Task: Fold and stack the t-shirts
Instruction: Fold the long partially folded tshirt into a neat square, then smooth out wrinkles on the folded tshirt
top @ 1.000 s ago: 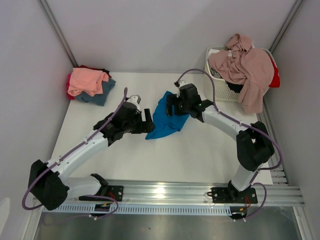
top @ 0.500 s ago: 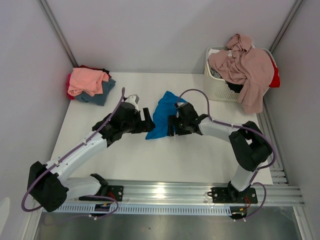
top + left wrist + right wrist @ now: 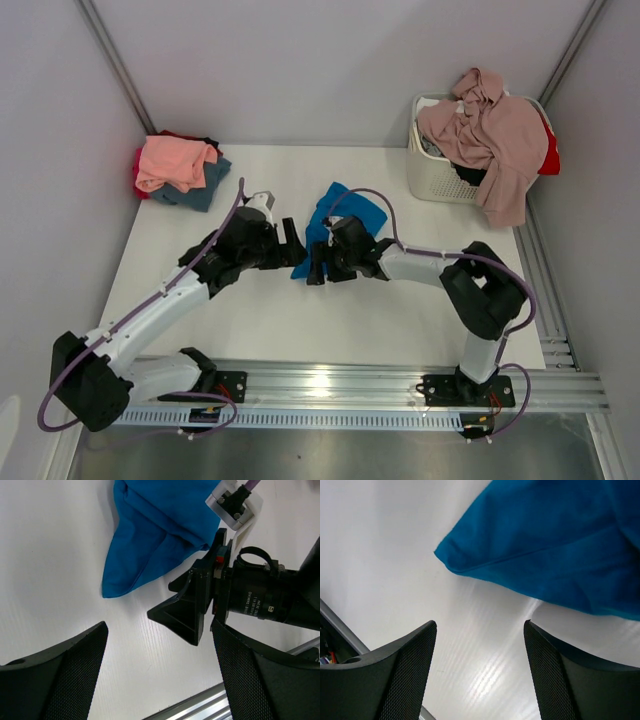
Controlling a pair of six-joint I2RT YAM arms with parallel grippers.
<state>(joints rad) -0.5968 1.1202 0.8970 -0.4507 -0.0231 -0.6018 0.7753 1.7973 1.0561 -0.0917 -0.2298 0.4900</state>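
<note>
Item: bright blue t-shirt (image 3: pixel 350 208), crumpled on the white table (image 3: pixel 300 320) at the centre of the top view, its pointed lower corner toward the arms. Left pincer (image 3: pixel 291 245): wide open, holding nothing, just left of that corner. Right pincer (image 3: pixel 480 626): open, empty, low over bare table, the shirt's corner just above its fingers in the wrist view; the two pincers stand very near each other. Also present: salmon pink t-shirt (image 3: pixel 172 160) lying on a slate blue-grey t-shirt (image 3: pixel 205 185) at upper left; mauve-pink t-shirt (image 3: pixel 500 135) draped over the white basket (image 3: pixel 430 180) at upper right. Step, as judged: taking up the blue shirt to spread it before folding. Next move calls for each pincer to close on a separate edge of cloth without fouling the other.
</note>
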